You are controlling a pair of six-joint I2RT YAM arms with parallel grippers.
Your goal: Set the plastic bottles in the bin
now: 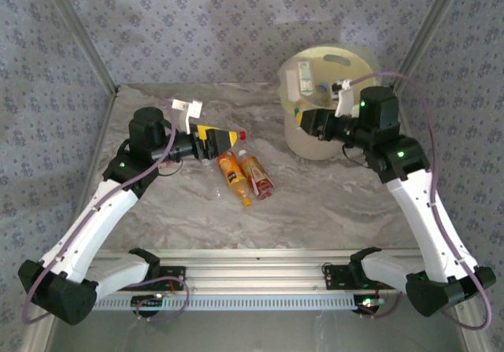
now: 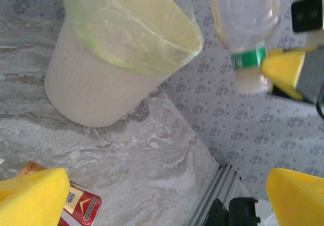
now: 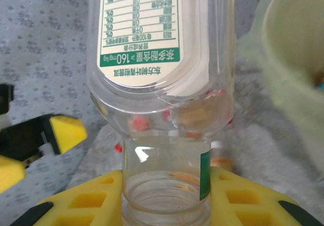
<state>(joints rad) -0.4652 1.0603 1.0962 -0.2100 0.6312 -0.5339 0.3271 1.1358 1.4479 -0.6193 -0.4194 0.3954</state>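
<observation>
1. The right claw (image 3: pixel 167 199) is closed on the neck of a clear bottle (image 3: pixel 162 49) with a green-and-white label. In the right wrist view the body of the bottle points to 12 o'clock.
2. In the overhead view this bottle overlaps the 9 o'clock side of the bin (image 1: pixel 319 143). I cannot tell whether it is above the opening or just outside the rim. The bin stands at 1 o'clock on the table (image 1: pixel 331 202).
3. The left claw (image 1: pixel 223 141) is spread wide and holds nothing. In its wrist view the yellow pads (image 2: pixel 33 198) sit in the two bottom corners, with the end of the red-labelled bottle, some marble and the table's edge between them.
4. At 5 o'clock from the left claw, an orange bottle (image 1: pixel 233 176) and a red-labelled bottle (image 1: pixel 260 179) lie side by side on the table, well apart from the bin.
</observation>
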